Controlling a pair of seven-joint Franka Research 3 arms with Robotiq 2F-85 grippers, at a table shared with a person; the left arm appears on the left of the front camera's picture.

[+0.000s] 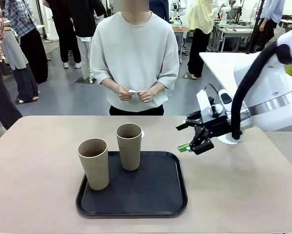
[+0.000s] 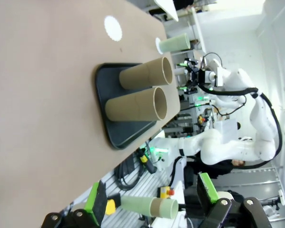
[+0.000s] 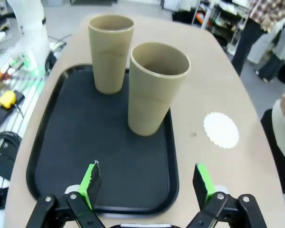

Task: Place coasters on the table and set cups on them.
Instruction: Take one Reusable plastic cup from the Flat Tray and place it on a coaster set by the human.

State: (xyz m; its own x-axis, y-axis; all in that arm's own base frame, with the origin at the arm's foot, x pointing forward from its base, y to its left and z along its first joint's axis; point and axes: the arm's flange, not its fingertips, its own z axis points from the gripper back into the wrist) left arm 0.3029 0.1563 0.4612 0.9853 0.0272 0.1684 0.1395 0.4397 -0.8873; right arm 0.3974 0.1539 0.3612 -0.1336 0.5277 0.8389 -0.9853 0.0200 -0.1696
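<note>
Front view. Find the right gripper (image 1: 180,138) hanging over the worktop (image 1: 38,170) just right of the black tray (image 1: 131,213), fingers apart and empty, tips turned toward the brown cup (image 1: 129,146). Probably the step in hand: taking that cup off the tray. Come in level and keep well off the tan cup (image 1: 93,163), upright close beside it but not touching. Hard to make out: something small and white pinched in the person's hands (image 1: 136,92), perhaps a coaster, too small to say. Worktop behind the right arm's bulk covered.

Left wrist view, rolled sideways. See the left gripper (image 2: 151,185) with fingers apart, holding nothing, well back from the tray. Best kept there, out of the other arm's path. Beyond the tray, pick out the bare coaster (image 2: 113,27) lying flat, and the mint cup (image 2: 175,42) already standing on its own coaster (image 2: 157,45), near the right gripper. That disc largely hidden under the cup's base.

Right wrist view. Look along the spread fingers: brown cup nearer, bare coaster just beside the tray's edge on that side — the likely target. Clamp around mid-height, lift straight up over the tray's lip, then lower centred, leaving scalloped edge in sight all round. Let go only with the base flat, for fear of nudging so light a disc. Colours of the two tray cups barely distinguishable here; tray's near edge partly hidden behind the left finger.
</note>
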